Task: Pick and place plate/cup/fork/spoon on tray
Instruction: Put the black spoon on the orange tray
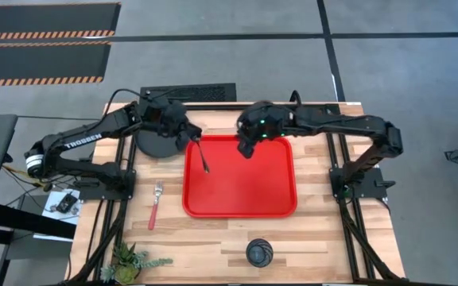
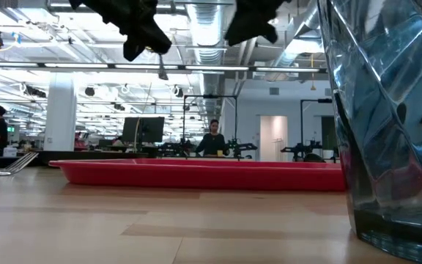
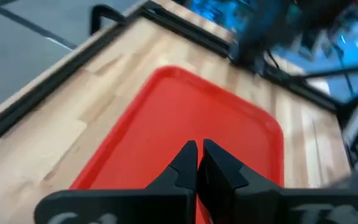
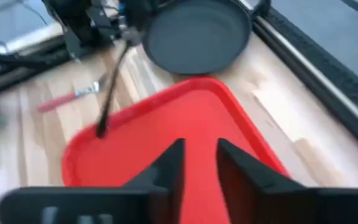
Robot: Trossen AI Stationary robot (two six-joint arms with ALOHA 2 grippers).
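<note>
My left gripper (image 1: 191, 133) is shut on the dark spoon (image 1: 202, 155) above the red tray's (image 1: 239, 199) far left corner. The spoon also shows in the right wrist view (image 4: 110, 93). My right gripper (image 1: 249, 148) is open and empty above the tray's far edge. The black plate (image 1: 156, 144) lies flat on the table, just left of the tray's far left corner. The red-handled fork (image 1: 156, 205) lies on the table left of the tray. The cup (image 1: 259, 253) stands near the table's front edge and fills the right of the low view (image 2: 394, 125). My left gripper holds the spoon by the upper end of its handle (image 4: 124, 48) between its shut fingers. The spoon slants down from the gripper toward the table's near side, its bowl (image 1: 207, 168) lowest. It hangs clear above the tray.
A small green plant (image 1: 130, 260) sits at the table's near left corner. A black vent grille (image 1: 188, 93) lies beyond the far edge. The room beyond the table shows desks, screens and a few people (image 2: 212, 138).
</note>
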